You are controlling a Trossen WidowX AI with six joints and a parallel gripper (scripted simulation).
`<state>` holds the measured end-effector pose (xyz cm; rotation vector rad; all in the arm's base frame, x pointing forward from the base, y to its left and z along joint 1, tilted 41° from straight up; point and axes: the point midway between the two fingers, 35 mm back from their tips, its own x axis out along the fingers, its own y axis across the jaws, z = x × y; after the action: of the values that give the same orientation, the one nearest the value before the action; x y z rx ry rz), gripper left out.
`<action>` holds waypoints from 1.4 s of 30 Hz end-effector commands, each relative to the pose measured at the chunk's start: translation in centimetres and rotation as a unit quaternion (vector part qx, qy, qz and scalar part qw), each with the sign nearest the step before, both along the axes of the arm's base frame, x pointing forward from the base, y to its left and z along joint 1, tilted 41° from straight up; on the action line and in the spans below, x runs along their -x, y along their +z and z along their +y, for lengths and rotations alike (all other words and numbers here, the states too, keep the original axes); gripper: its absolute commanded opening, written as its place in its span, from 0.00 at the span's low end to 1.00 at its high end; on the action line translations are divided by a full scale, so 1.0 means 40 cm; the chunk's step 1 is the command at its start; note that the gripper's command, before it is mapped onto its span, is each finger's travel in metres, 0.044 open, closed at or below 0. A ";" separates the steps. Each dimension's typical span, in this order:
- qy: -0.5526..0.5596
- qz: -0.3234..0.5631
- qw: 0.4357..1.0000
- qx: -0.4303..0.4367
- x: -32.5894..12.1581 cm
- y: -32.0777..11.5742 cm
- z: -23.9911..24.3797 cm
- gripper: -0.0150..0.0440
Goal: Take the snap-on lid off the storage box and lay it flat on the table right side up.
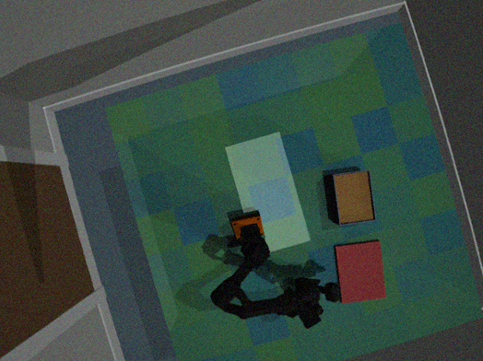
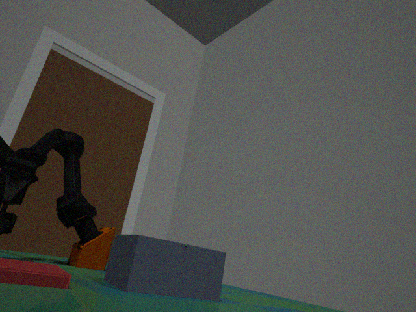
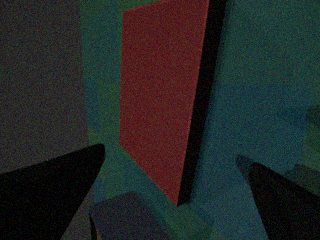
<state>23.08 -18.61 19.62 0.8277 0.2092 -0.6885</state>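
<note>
The red lid lies flat on the table, its smooth top face up, beside the storage box and apart from it. The grey-blue storage box stands upright with its lid off; the top view shows its orange-brown inside. My gripper is open with nothing held. It is above the table by the lid's edge, on the side towards the arm's base. In the wrist view the fingers stand wide apart, with the lid ahead between them. The fingertips' exact height over the lid is unclear.
The arm's orange base mount stands on the patchwork table. A pale rectangle shows beside the mount. Beyond the lid, the table edge appears at the left of the wrist view.
</note>
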 end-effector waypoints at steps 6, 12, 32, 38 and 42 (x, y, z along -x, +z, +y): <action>-0.003 -0.003 1.000 0.000 0.017 0.038 0.030 1.00; -0.003 -0.003 1.000 0.000 0.028 0.058 0.049 1.00; -0.003 -0.003 1.000 -0.001 0.050 0.097 0.093 1.00; -0.003 -0.003 1.000 -0.001 0.050 0.097 0.093 1.00; -0.003 -0.003 1.000 -0.001 0.050 0.097 0.093 1.00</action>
<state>21.08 -14.82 23.56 0.8278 0.2041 -0.6861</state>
